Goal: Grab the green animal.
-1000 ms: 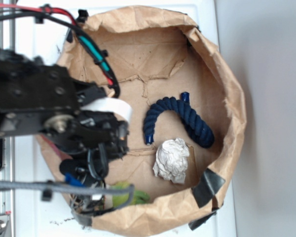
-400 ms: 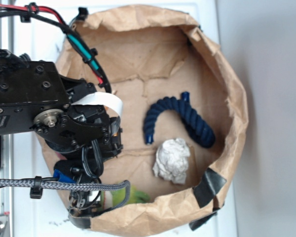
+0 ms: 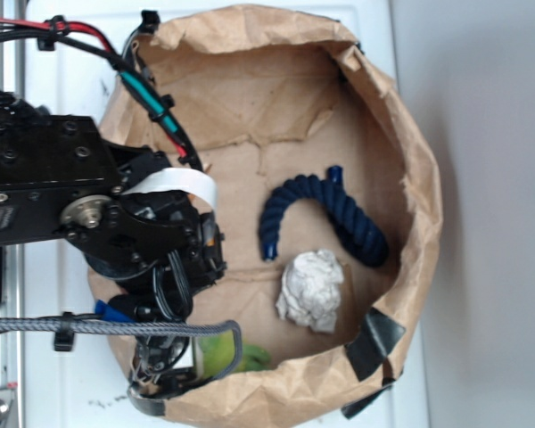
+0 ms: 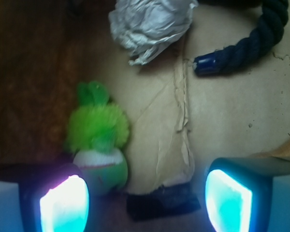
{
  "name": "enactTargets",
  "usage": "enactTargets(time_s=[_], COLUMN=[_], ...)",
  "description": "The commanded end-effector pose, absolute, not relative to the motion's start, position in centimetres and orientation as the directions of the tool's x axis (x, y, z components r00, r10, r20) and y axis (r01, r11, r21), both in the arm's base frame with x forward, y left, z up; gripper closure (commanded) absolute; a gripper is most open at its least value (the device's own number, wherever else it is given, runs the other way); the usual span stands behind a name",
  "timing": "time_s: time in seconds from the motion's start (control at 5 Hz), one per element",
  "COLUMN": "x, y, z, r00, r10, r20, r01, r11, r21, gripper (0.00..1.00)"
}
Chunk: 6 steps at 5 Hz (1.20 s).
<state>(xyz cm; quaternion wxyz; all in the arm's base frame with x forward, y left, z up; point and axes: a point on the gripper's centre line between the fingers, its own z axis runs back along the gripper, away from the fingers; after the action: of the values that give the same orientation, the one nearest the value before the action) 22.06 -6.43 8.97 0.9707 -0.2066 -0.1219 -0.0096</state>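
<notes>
The green animal [image 4: 96,140] is a fuzzy lime-green toy with a pale cream end. It lies on the brown paper floor by the bag's dark wall. In the exterior view only part of the green animal [image 3: 229,355] shows, at the bag's lower rim beside the arm. My gripper [image 4: 147,203] is open, its glowing pads wide apart. The toy's cream end sits just ahead of the left pad [image 4: 65,205], inside the gap's left side and not touched. The exterior view shows the gripper [image 3: 165,367] low over the bag's lower left corner, its fingers mostly hidden by cables.
A crumpled white paper ball [image 3: 312,290] and a curved dark blue rope [image 3: 325,209] lie right of the toy inside the brown paper bag [image 3: 419,178]. Black tape [image 3: 374,339] patches the bag's rim. A dark tape strip [image 4: 162,203] lies between the pads.
The arm is still in about the same place over the bag's lower left area. The grey braided cable now lies over the green toy's edge. Rope and paper ball have not moved.
</notes>
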Motion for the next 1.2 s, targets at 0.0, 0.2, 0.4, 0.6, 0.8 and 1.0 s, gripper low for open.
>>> enactTargets(time_s=[0.0, 0.2, 0.4, 0.6, 0.8, 1.0], x=[22.1, 22.1, 22.1, 21.6, 21.6, 21.6], y=[-6.8, -6.6, -7.3, -8.0, -8.0, -8.0], z=[9.9, 10.1, 9.7, 9.6, 9.6, 9.6], r00=[0.974, 0.982, 0.983, 0.978, 0.978, 0.978], r10=[0.023, -0.005, -0.048, -0.083, -0.083, -0.083], r20=[0.224, 0.191, 0.175, 0.193, 0.193, 0.193], r01=[0.080, 0.083, 0.110, 0.145, 0.145, 0.145], r11=[0.893, 0.911, 0.925, 0.932, 0.932, 0.932], r21=[-0.442, -0.404, -0.364, -0.331, -0.331, -0.331], gripper=[0.00, 0.00, 0.00, 0.00, 0.00, 0.00])
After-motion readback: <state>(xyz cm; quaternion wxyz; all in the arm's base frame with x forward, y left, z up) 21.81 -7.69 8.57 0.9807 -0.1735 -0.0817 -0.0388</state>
